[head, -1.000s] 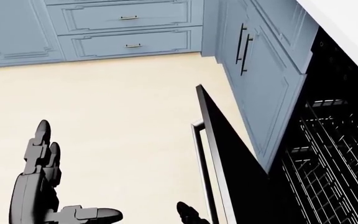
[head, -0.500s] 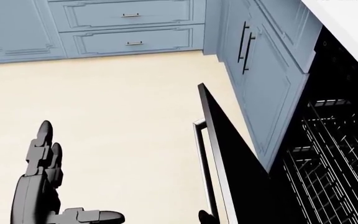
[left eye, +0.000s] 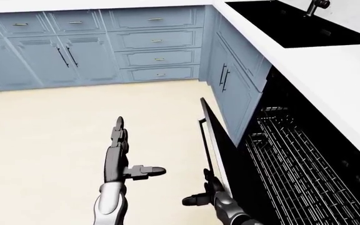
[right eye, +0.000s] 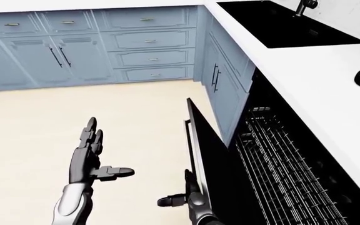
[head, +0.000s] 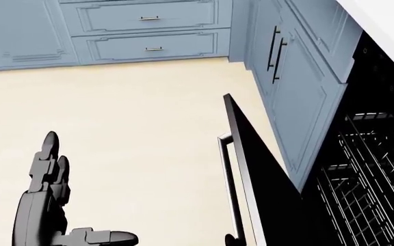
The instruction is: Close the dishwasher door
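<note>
The black dishwasher door [left eye: 222,154] stands partly open, tilted out over the floor, with its bar handle [left eye: 203,140] on the outer face. Wire racks [left eye: 293,159] show inside the dishwasher to its right. My right hand [left eye: 197,188] is open, low in the left-eye view, with its fingers [left eye: 207,178] up against the door's outer face by the handle. In the head view only its tip [head: 231,240] shows, at the bottom edge. My left hand [left eye: 136,150] is open and empty, fingers spread upward over the floor, to the left of the door.
Blue cabinets and drawers [left eye: 155,42] run along the top of the view and down the right side beside the dishwasher. A white counter [left eye: 330,70] with a black sink [left eye: 286,23] and a tap [left eye: 314,5] lies above the dishwasher. The floor [left eye: 42,131] is beige.
The whole head view has shifted slightly, so the camera moved. My right hand has moved right to the door's handle and sunk to the bottom edge of the view. The left hand has held still.
</note>
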You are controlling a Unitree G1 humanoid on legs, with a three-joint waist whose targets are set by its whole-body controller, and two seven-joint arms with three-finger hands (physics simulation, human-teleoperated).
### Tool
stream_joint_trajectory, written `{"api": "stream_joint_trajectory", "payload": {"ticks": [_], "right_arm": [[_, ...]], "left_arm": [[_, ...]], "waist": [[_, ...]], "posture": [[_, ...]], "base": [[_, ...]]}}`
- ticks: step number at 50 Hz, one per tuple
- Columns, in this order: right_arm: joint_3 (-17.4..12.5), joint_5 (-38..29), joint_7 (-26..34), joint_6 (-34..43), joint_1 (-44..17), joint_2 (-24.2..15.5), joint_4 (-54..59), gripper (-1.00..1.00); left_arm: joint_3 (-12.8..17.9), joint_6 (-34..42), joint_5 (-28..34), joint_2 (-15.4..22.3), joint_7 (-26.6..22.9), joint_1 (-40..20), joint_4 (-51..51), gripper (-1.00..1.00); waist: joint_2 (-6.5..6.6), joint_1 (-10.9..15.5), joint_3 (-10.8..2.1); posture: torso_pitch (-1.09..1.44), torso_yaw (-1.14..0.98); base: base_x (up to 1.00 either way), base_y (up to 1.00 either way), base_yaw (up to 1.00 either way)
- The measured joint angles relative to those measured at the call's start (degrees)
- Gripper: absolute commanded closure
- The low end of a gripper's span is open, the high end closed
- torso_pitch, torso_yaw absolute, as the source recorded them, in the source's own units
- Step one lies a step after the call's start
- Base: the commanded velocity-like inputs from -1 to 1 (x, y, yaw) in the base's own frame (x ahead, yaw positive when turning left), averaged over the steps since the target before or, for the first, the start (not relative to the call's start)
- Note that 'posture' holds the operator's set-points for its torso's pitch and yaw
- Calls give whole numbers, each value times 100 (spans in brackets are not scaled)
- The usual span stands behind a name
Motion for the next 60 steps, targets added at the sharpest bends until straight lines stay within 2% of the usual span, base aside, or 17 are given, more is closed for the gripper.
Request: {"api": "stream_joint_trajectory", "payload": {"ticks": [37, 60], "right_arm": [[-87, -33, -841, 365, -62, 57, -60, -100], [30, -310, -1488, 559, -67, 85, -41, -100]], "left_arm": [[-7, -42, -6, -4, -6, 16, 40, -100], [1, -19, -6, -4, -9, 20, -3, -100]], "waist": [[36, 70, -43], [87, 140, -48]], "posture": [[0, 0], [0, 0]], "base": [[0, 0, 0], [0, 0, 0]]}}
